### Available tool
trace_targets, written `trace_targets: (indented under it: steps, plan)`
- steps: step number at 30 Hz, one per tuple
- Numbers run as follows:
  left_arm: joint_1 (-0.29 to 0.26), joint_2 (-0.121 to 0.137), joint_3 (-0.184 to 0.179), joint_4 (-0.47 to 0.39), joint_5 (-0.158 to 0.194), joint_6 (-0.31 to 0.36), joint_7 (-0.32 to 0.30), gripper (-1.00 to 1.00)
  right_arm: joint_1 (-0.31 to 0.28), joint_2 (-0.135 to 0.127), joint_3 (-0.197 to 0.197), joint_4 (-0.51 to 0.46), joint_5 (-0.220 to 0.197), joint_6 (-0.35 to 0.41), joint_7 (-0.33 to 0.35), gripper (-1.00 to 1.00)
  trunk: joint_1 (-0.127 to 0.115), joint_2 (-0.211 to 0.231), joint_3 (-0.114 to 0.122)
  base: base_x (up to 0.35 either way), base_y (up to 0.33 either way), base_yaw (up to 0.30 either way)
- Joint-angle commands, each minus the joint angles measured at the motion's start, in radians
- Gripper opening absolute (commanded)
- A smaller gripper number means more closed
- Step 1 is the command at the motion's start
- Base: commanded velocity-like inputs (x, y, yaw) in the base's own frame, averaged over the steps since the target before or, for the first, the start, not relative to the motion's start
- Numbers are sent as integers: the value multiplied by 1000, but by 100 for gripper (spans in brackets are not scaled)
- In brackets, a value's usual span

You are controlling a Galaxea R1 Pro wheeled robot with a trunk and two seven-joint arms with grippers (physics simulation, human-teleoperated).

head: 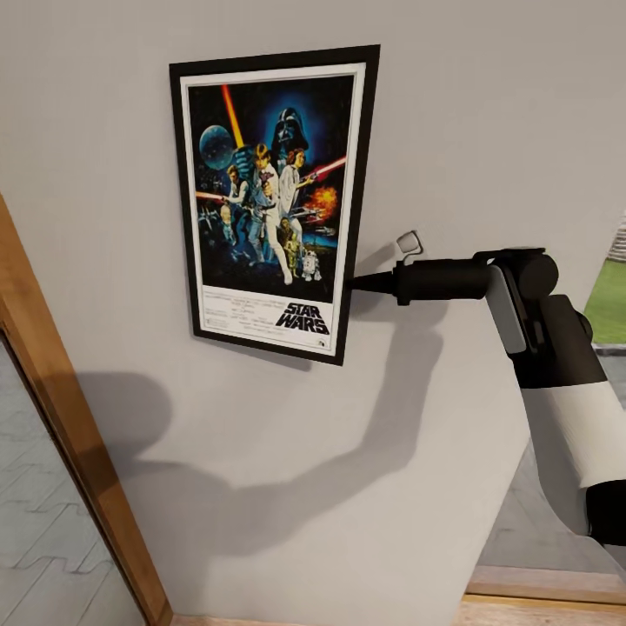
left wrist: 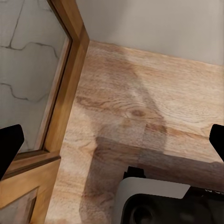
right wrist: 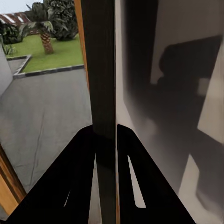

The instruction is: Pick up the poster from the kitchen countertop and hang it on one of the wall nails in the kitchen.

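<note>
The Star Wars poster stands upright and slightly tilted, just off the pale grey wall. My right gripper is shut on the lower part of its right black frame edge. Seen edge-on in the right wrist view, the frame runs between the two dark fingers, and the gripper pinches it. My left gripper hangs open over the wooden floor, with nothing between its fingers. Any wall nail is hidden, and the kitchen countertop is out of view.
A wooden door frame with a glass panel stands at the left, tiled floor behind it. My base sits below the left gripper. Past the wall's right end lie paving and a lawn.
</note>
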Motion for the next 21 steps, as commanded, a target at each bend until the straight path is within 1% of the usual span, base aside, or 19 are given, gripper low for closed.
trace_targets:
  steps: [1, 10, 13, 21]
  plan:
    - [1, 0, 1, -1, 0, 0, 0, 100, 0, -1, 1, 1, 8, 1, 1, -100, 0, 0, 0, 0, 0, 0]
    - [1, 0, 1, -1, 0, 0, 1, 100, 9, -2, 5, -7, 6, -5, 5, -100, 0, 0, 0, 0, 0, 0]
    - [1, 0, 1, -1, 0, 0, 1, 100, 13, -2, 6, -27, 5, -4, 5, -100, 0, 0, 0, 0, 0, 0]
    - [1, 0, 1, -1, 0, 0, 1, 100, 19, -2, 6, -42, 4, -5, 6, -100, 0, 0, 0, 0, 0, 0]
